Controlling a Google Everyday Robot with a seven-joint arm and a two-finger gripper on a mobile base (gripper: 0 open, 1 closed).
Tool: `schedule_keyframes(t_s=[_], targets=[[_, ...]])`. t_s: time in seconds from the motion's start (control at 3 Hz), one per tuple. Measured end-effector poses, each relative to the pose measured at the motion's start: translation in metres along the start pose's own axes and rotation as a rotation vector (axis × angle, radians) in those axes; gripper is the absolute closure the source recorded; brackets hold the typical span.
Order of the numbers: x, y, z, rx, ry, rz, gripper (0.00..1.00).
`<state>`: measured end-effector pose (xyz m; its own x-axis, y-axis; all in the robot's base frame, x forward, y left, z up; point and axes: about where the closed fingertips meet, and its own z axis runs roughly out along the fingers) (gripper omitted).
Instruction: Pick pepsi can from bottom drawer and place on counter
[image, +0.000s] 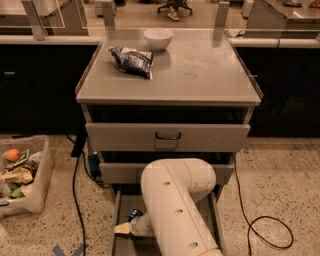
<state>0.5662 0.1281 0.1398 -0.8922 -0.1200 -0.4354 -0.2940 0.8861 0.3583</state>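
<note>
Speckled terrazzo floor (285, 170) carries a black cable (75, 190); dark-fronted counters (35, 90) stand behind, a clear plastic bin (37, 195) sits left.

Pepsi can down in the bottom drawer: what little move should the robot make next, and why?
Probably ease the gripper closer onto the pepsi can, which shows just beside it at the left of the open bottom drawer. The can is not on the counter yet, so a sure hold likely comes first.
</note>
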Motion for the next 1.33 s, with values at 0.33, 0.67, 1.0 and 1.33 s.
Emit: schedule_keyframes(t_s=[0.33, 0.67, 1.0, 1.33], targets=[[0.0, 0.0, 0.0, 0.0, 0.0, 0.0, 0.0], [-0.004, 0.001, 0.006, 0.01, 0.003, 0.012, 0.0], [-0.026, -0.002, 0.025, 0.04, -0.014, 0.059, 0.0], [-0.026, -0.002, 0.025, 0.04, -0.014, 0.059, 0.0]])
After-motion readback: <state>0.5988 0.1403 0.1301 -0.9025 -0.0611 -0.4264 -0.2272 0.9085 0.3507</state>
